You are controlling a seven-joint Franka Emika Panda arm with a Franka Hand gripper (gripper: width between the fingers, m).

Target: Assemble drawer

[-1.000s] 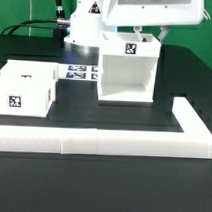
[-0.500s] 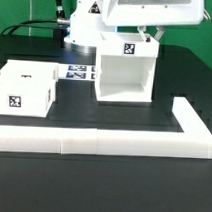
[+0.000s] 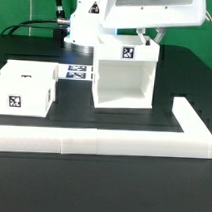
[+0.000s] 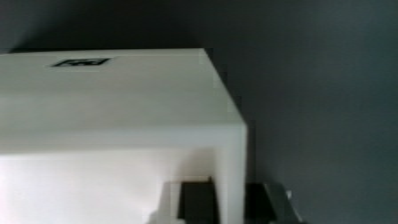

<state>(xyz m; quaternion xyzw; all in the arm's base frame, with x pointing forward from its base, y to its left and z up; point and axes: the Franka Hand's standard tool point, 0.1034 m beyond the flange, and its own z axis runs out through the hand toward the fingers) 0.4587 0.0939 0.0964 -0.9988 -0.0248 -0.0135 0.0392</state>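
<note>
No legible text, numbers or brand names are present. The only markings are a small triangular warning label on the robot and black-and-white square coded tags:
- housing tag (image 3: 125,51) on the housing (image 3: 123,87), near the jaws of the gripper (image 3: 150,36)
- tray tag (image 3: 12,101) on the tray (image 3: 35,89), well apart from the jaws
- several on the marker board (image 3: 81,73)

— Underneath everything?
— Black tabletop (image 3: 100,189), matte, running from the near edge to the far edge in the exterior view. Faint pale sheen toward the near edge.
— Past the far edge?
— Plain green wall (image 3: 196,23), flat and unmarked, showing beyond both far corners. Hard to tell whether paint or cloth.
— Light?
— Soft and even, leaving only weak shadows on the black.
— Anything else back there?
— Black cable (image 3: 25,28), lying near the far corner at the exterior view's left.
— And in the wrist view?
— Same tabletop, dim, grey-black, blurred.
</note>
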